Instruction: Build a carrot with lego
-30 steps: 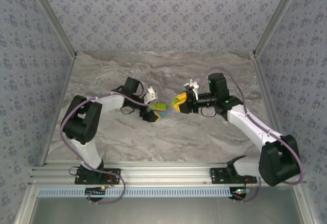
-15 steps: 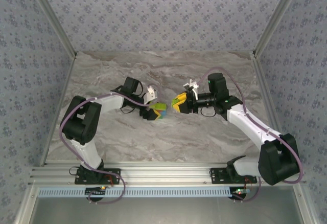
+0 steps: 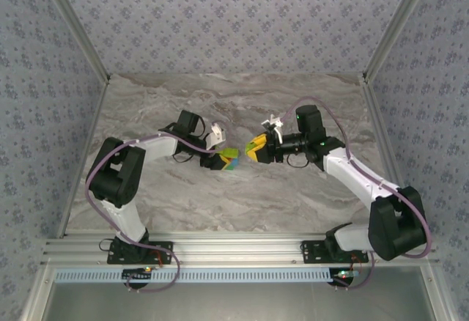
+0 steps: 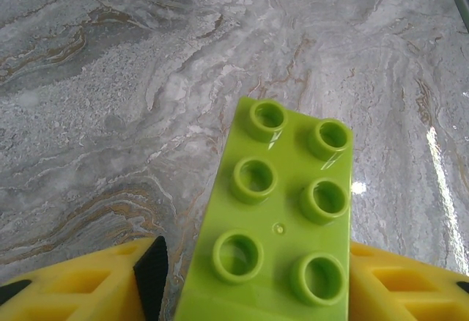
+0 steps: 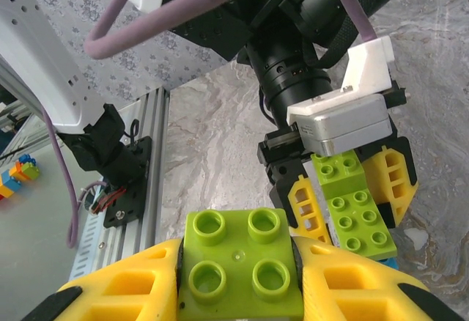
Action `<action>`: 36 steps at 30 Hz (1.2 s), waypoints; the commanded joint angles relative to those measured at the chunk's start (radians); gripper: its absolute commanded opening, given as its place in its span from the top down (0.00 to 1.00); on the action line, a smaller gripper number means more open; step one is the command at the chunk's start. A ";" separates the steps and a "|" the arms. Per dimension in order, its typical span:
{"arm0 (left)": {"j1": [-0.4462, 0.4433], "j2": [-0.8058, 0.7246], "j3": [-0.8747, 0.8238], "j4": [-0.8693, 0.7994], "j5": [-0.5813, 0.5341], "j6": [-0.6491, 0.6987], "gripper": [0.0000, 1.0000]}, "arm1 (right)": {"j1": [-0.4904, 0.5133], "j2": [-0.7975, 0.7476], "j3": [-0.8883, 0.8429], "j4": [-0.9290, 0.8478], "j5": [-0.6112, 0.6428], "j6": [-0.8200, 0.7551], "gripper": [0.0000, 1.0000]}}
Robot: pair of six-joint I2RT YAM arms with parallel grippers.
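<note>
The table (image 3: 293,196) carries no loose bricks in the working zone; both arms reach inward over its middle, and the left tool (image 3: 218,161) and right tool (image 3: 254,149) face each other, near but apart. You are at the joining step: one more piece is to be pressed onto the part-built carrot (image 3: 230,158). The carrot sits between the fingers of the left tool, low over the table, with a long lime brick (image 4: 282,226) uppermost, studs exposed, and blue showing beneath it. The left tool's jaws stand about half open, close on either side of this stack. The left wrist view shows the right-hand finger against the brick and a thin gap at the other, so you cannot tell whether the stack is clamped yet. The right tool is closed firmly on a lime square brick (image 5: 238,262), which fills the space between both yellow fingers (image 5: 146,284). Before you advance, confirm the left tool has a firm hold on the carrot. The next move then likely calls for aligning the square brick squarely with the receiving studs, closing the remaining gap, and pressing straight along the stud axis, since any tilt could skew the joint.
</note>
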 commanded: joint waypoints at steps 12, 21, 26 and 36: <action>0.003 -0.056 -0.032 0.020 0.057 -0.002 0.62 | 0.042 0.081 0.057 -0.053 0.044 -0.059 0.72; 0.002 -0.083 -0.053 0.042 0.066 -0.010 0.66 | 0.049 0.189 0.100 -0.031 0.100 -0.085 0.74; 0.011 -0.087 -0.052 0.030 0.092 -0.005 0.68 | 0.047 0.248 0.157 -0.058 0.098 -0.119 0.74; 0.049 -0.055 -0.049 0.013 0.139 0.013 0.69 | 0.024 0.385 0.276 -0.112 0.067 -0.204 0.76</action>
